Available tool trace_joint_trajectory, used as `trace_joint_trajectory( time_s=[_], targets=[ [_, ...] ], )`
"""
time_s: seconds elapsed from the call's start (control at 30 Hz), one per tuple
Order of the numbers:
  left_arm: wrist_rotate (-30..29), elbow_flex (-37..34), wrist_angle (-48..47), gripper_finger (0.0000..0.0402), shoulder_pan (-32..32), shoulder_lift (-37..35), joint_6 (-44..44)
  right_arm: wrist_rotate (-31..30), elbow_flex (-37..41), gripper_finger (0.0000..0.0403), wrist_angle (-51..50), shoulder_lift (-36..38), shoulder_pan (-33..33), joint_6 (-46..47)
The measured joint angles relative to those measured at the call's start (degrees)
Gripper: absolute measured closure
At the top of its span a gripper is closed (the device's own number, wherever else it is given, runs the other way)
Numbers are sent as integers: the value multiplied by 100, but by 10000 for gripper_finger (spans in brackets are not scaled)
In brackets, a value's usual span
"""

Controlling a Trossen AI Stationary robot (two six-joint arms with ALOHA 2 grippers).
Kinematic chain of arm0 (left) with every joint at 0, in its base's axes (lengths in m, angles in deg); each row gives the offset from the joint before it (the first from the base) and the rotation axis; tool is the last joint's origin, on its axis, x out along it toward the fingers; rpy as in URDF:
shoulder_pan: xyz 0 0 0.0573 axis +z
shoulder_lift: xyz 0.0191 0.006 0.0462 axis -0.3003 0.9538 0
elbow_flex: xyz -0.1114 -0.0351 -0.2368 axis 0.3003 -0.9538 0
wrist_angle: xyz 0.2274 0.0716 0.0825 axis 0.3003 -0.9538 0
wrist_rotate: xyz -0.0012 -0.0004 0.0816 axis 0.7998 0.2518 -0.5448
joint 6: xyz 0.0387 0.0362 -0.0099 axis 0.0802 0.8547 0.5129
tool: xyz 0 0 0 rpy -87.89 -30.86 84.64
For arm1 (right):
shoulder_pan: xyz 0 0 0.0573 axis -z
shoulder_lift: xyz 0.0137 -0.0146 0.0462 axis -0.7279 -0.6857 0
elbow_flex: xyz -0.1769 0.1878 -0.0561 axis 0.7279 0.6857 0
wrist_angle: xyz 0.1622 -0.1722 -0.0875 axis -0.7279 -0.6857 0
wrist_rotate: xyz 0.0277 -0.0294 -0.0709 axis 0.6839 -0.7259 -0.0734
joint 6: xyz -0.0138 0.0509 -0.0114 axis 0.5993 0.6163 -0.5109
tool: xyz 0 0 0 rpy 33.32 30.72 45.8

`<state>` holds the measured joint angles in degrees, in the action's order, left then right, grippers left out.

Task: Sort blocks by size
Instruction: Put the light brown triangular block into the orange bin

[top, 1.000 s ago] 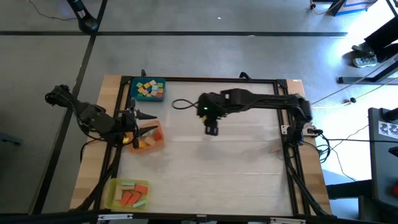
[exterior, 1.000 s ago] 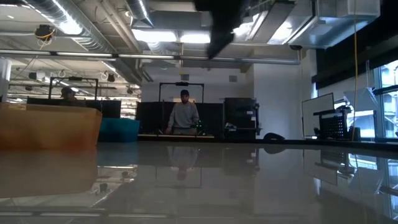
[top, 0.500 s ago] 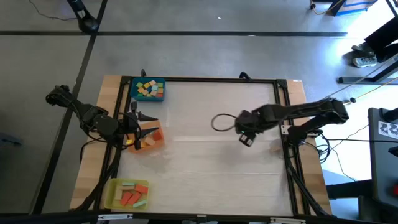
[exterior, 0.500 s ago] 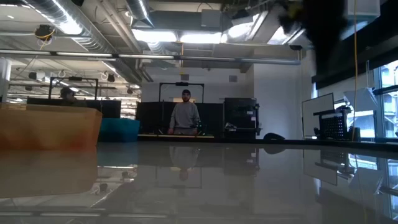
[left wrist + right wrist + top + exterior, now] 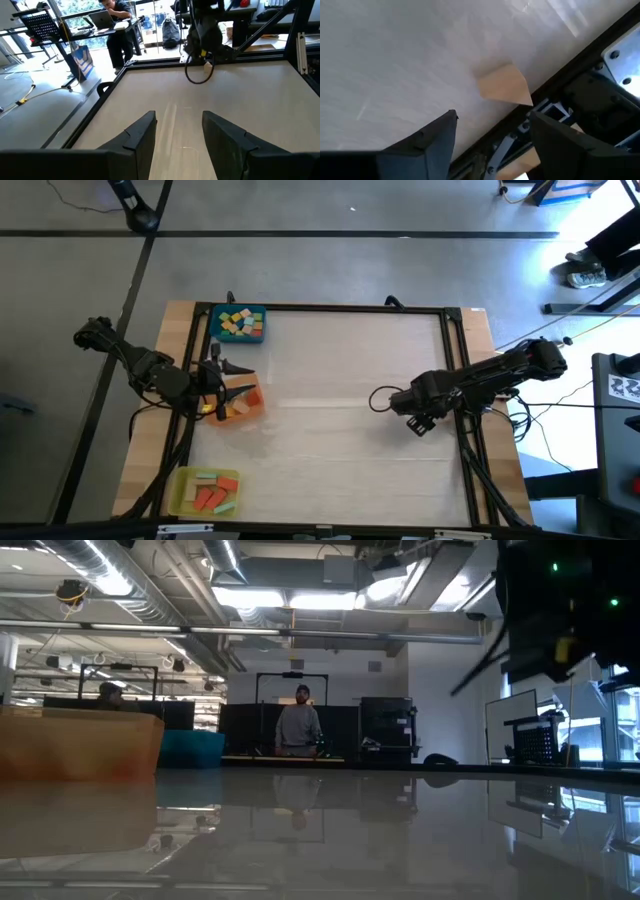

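Every block in sight but one already lies in a tray along the counter's [image 5: 330, 440] left edge: small mixed cubes in the blue tray [image 5: 240, 325] at the far-left corner, pieces in the orange tray [image 5: 240, 402] at mid-edge, and longer bars in the yellow tray [image 5: 205, 491] at the near-left corner. One loose wooden block shows on the open surface near the right rail, so the sorting is not yet finished, and the step in hand reads as the right arm reaching for that block

The left gripper [image 5: 222, 385] hovers at the orange tray, its jaws spread with nothing between them, as the left wrist view shows [image 5: 177, 145]. The right gripper [image 5: 420, 423] sits close to the counter's right edge; its jaws are spread and empty in the right wrist view [image 5: 492, 145], over the loose block and the black frame rail [image 5: 560, 107]

Compared with a second ago, the right arm has swung from the far middle of the counter across to the right edge and its jaws have widened; the left arm and the trays have not moved

Next, I judge, the right arm need only lower and grasp the loose block; a check for any stray block hidden under the left gripper would be wise
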<state>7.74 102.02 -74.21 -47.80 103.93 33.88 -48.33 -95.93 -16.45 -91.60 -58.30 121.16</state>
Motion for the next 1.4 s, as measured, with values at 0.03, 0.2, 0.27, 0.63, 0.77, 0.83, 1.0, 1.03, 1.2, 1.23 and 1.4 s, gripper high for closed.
trace_joint_trajectory(
  time_s=[0.03, 0.2, 0.27, 0.63, 0.77, 0.83, 1.0, 1.03, 1.2, 1.23, 1.4],
  targets=[
    [0, 0, 18, 251, 0, 0, 21, 91, 73, 155, 8, 0, 14, -27],
    [0, 0, 113, 251, 0, 0, 84, 29, 283, 117, 15, 0, 73, -529],
    [0, 0, 109, 251, -2, 4, 85, 10, 330, 107, 37, 0, 67, -903],
    [105, 0, 87, 251, -2, 244, 115, -230, 470, 115, 289, -131, 67, -2657],
    [111, 2, 85, 251, -4, 379, 228, -182, 481, 125, 249, -450, 67, -3037],
    [110, 2, 91, 251, -2, 430, 237, -42, 481, 128, 251, -682, 67, -3295],
    [111, 2, 86, 251, -2, 468, 236, 64, 481, 129, 194, -1245, 67, -3679],
    [111, 2, 87, 251, 0, 468, 235, 64, 481, 130, 200, -1350, 67, -3749],
    [111, 2, 89, 251, 0, 468, 275, -324, 479, 130, 335, -1910, 67, -3847],
    [111, 2, 89, 251, 0, 468, 290, -326, 479, 130, 343, -2029, 67, -3885],
    [111, 2, 91, 251, 0, 468, 327, -228, 511, 130, 404, -2532, 69, -4049]
  ],
)
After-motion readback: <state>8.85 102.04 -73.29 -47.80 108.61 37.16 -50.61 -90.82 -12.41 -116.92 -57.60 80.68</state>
